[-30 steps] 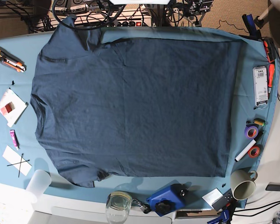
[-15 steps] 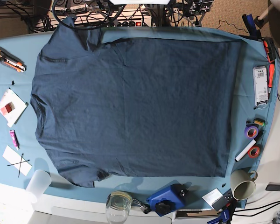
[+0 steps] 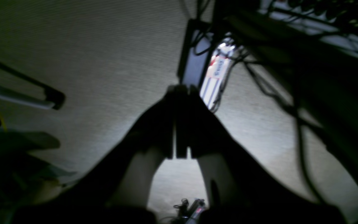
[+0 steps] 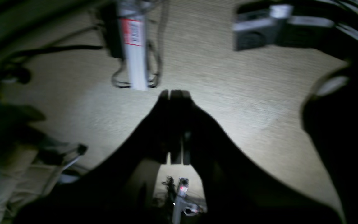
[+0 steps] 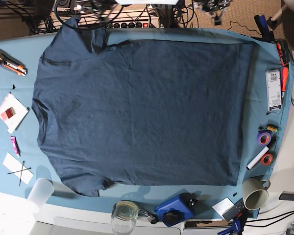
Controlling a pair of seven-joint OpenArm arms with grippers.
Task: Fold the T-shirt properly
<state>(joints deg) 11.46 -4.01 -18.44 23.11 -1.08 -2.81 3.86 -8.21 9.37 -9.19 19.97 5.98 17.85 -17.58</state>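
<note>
Teal tablecloth (image 5: 264,54) under a flat, unfolded T-shirt (image 5: 137,112)

Both claws are pressed together and grip nothing: the left gripper (image 3: 181,90) and the right gripper (image 4: 174,93) each show as a dark wedge over pale carpet, off the table, with cables and a power strip (image 4: 134,46) beyond them. Spread across most of the cloth, the navy shirt lies with its collar and sleeves toward the base view's left and its hem toward the right. Around its edges sit an orange utility knife (image 5: 9,62), a glass jar (image 5: 124,215), a mug (image 5: 255,193), tape rolls (image 5: 265,147) and a remote (image 5: 273,90)
</note>
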